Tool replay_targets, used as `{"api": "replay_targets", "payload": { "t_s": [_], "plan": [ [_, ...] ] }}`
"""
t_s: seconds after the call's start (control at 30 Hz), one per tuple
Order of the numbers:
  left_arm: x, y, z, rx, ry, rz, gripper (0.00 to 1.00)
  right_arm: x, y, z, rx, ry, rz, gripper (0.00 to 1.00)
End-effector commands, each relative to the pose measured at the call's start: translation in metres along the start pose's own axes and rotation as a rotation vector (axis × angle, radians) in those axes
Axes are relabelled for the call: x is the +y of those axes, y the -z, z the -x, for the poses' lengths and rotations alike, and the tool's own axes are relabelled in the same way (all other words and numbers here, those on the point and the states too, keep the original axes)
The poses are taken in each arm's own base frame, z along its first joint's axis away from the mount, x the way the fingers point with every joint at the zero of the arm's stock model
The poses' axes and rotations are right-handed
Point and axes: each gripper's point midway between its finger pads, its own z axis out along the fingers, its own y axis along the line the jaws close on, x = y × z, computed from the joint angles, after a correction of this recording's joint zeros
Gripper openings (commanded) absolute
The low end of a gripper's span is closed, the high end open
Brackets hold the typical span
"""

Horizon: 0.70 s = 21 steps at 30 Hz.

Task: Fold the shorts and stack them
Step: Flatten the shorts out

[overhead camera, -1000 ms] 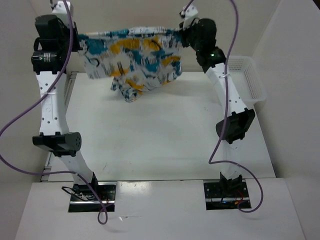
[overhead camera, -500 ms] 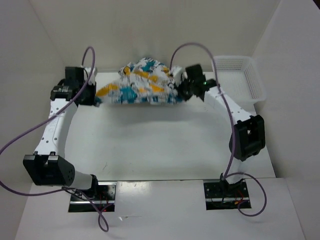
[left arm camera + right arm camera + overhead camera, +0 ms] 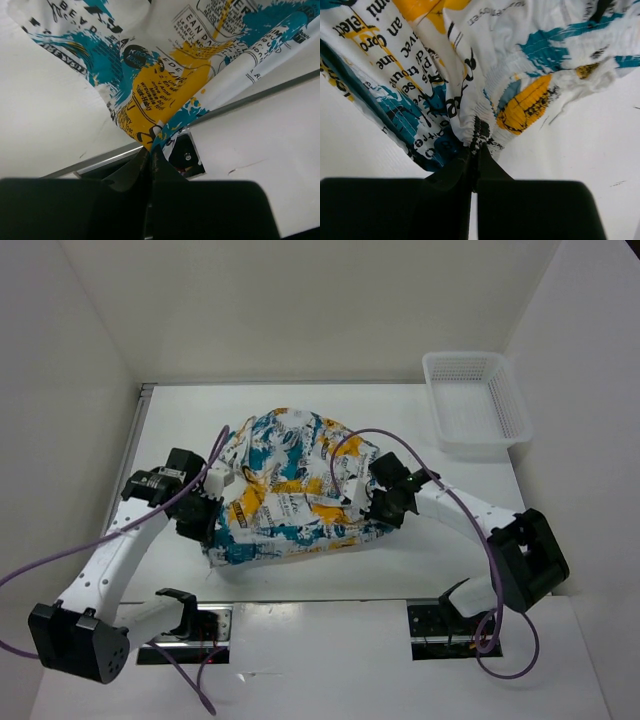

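Note:
The shorts (image 3: 290, 495), white fabric with teal, yellow-orange and black print, lie spread in a rumpled mound near the front of the table. My left gripper (image 3: 205, 523) is shut on the shorts' near left corner; the left wrist view shows the cloth (image 3: 150, 95) pinched between the black jaws of that gripper (image 3: 150, 150). My right gripper (image 3: 378, 510) is shut on the gathered waistband at the right side. In the right wrist view the elastic edge (image 3: 480, 127) runs into the closed tips of the right gripper (image 3: 476, 149).
A white mesh basket (image 3: 478, 435) stands at the table's back right corner. Purple cables loop over both arms and across the cloth. The table's near edge and the arm bases (image 3: 445, 625) lie just in front of the shorts.
Both arms swung down and toward the front, carrying the shorts from hanging stretched high at the back to lying on the table near the front edge.

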Motion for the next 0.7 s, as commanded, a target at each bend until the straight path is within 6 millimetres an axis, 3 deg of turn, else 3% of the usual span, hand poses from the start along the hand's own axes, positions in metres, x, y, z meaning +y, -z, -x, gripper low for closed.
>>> {"api": "replay_targets", "payload": {
  "t_s": [0.0,0.1,0.13,0.2,0.23,0.27,0.3,0.33,0.37,0.4,0.43,0.47,0.5,0.53,0.57,0.6,0.63,0.67],
  "plan": [
    [0.003,-0.006,-0.015,0.077,0.0,0.014,0.05,-0.008,0.003,-0.014,0.06,0.065,-0.058,0.0],
    [0.024,-0.012,0.007,0.011,-0.012,0.123,0.04,-0.011,0.004,-0.006,0.028,0.029,-0.069,0.0],
    [0.034,-0.018,0.026,-0.039,-0.016,0.172,0.02,-0.018,0.004,-0.002,0.026,0.011,-0.097,0.0],
    [0.058,-0.021,0.064,-0.113,-0.014,0.297,0.01,-0.051,0.013,0.032,-0.061,-0.047,-0.203,0.0],
    [0.065,-0.008,0.093,-0.181,-0.003,0.33,0.01,-0.067,0.018,0.047,-0.097,-0.073,-0.252,0.0],
    [0.074,-0.001,0.114,-0.22,0.015,0.362,0.01,-0.102,0.03,0.075,-0.141,-0.108,-0.35,0.0],
    [0.1,-0.002,0.144,-0.248,0.058,0.438,0.01,-0.127,0.04,0.096,-0.188,-0.142,-0.425,0.0],
    [0.112,0.012,0.174,-0.313,0.083,0.471,0.01,-0.167,0.059,0.118,-0.28,-0.238,-0.539,0.0],
    [0.122,0.078,0.24,-0.533,0.116,0.515,0.01,-0.223,0.092,0.151,-0.362,-0.32,-0.679,0.0],
    [0.148,0.087,0.274,-0.574,0.158,0.545,0.01,-0.256,0.119,0.164,-0.428,-0.402,-0.766,0.0],
    [0.157,0.122,0.304,-0.668,0.176,0.566,0.01,-0.3,0.2,0.2,-0.631,-0.527,-0.897,0.0],
    [0.162,0.162,0.33,-0.777,0.187,0.58,0.01,-0.325,0.23,0.197,-0.683,-0.605,-0.971,0.0],
    [0.16,0.238,0.364,-0.985,0.192,0.602,0.01,-0.347,0.235,0.193,-0.685,-0.683,-1.038,0.0],
    [0.155,0.272,0.373,-1.08,0.19,0.61,0.01,-0.358,0.297,0.205,-0.821,-0.724,-1.118,0.0],
    [0.154,0.282,0.384,-1.131,0.183,0.606,0.01,-0.36,0.31,0.209,-0.863,-0.753,-1.129,0.0],
    [0.149,0.301,0.382,-1.181,0.182,0.609,0.0,-0.358,0.325,0.214,-0.904,-0.742,-1.131,0.0],
    [0.131,0.343,0.377,-1.304,0.169,0.606,0.0,-0.356,0.329,0.217,-0.917,-0.745,-1.114,0.0],
    [0.127,0.342,0.378,-1.311,0.163,0.598,0.0,-0.355,0.326,0.218,-0.92,-0.749,-1.097,0.0]
  ]
}}
